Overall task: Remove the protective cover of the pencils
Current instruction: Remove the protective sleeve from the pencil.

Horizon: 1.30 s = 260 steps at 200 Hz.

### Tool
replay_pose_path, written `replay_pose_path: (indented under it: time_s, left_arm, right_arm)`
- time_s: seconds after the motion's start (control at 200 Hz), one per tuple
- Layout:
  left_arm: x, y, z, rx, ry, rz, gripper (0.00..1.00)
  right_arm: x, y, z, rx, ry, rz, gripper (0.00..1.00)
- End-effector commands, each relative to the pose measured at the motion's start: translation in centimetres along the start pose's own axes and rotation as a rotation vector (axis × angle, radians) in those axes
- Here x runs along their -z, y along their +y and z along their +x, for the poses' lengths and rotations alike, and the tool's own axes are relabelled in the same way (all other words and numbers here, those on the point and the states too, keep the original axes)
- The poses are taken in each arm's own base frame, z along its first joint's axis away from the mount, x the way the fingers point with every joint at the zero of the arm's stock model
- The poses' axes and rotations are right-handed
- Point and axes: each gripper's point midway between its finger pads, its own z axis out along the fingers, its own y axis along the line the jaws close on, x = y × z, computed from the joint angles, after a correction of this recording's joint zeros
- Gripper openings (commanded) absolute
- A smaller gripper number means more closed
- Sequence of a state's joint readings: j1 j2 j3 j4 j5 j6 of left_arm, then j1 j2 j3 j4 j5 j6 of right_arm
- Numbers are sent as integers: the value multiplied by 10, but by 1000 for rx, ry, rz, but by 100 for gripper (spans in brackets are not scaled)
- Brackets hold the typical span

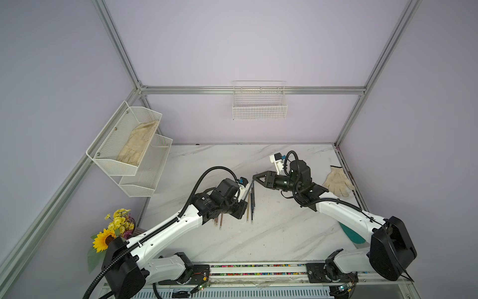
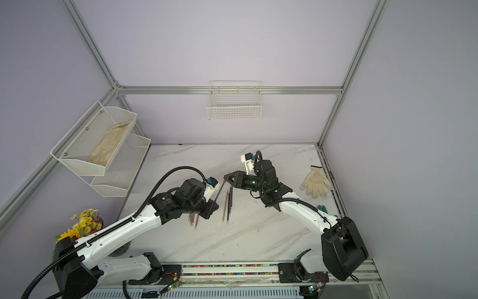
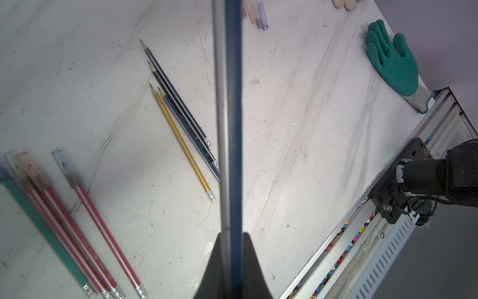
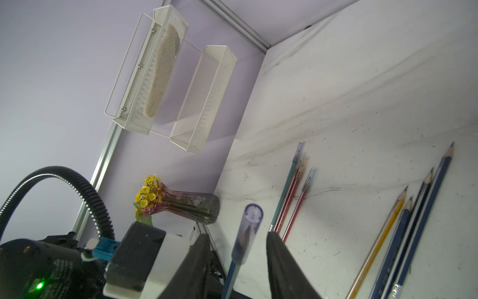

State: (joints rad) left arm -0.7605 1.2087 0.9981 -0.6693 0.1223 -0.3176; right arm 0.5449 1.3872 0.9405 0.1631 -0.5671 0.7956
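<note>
Blue pencil [image 3: 231,103]: lifted clear of the marble-patterned tabletop [image 1: 271,233], slanting up between the two arms near the table's middle. One end is clamped and the sharpened end points at the opposite arm.
Left gripper [image 3: 231,240]: jaws closed tight on the Blue pencil's shaft, which runs straight out from between the fingers.
Cap [image 4: 248,225]: clear, purple-tinted tube seated over the Blue pencil's tip. The dark point shows through it.
Right gripper [image 4: 237,234]: jaws partly open, one finger on either side of the Cap. A gap shows on each side, so nothing is gripped.
Bare pencils [image 3: 188,124]: four, lying close together on the tabletop just beside the held one. Three are dark and one is yellow-orange, all with uncovered tips; they also show in the right wrist view [image 4: 417,233].
Capped pencils [image 3: 64,220]: teal and red-pink shafts lying together on the tabletop, partly under the left arm and apart from the bare group. Each tip sits in a clear tube.
Loose caps [image 3: 260,15]: empty clear tubes lying on the tabletop beyond the held pencil. The frame edge cuts them off, so their number is unclear.
White glove [image 1: 337,181]: flat on the tabletop by its right edge.
Green glove [image 3: 390,62]: flat on the tabletop near the right arm's base.
</note>
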Motion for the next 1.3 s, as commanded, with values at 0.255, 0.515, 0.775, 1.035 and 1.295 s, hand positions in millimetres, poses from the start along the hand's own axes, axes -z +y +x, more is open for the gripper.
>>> replay_pose_path:
  time_s: [0.255,0.515,0.775,1.035,1.295]
  left_arm:
    - [13,-15,-12,-26,-63,70,0]
    - [9,-18,-7,-21,-56,87,0]
    - [6,-15,0,-5,-55,88,0]
    - [8,-15,0,-8,-59,88,0]
    - [3,-14,2,0,-43,83,0]
  right_arm:
    - [-8,8,-7,-21,-3,-78,31]
    - [-6,14,-11,35,-12,-105,3]
    - [20,-28,-33,-17,-62,-67,0]
    - [42,-34,-53,-25,-131,-51,0]
    - [59,-40,-68,-49,-256,19,0]
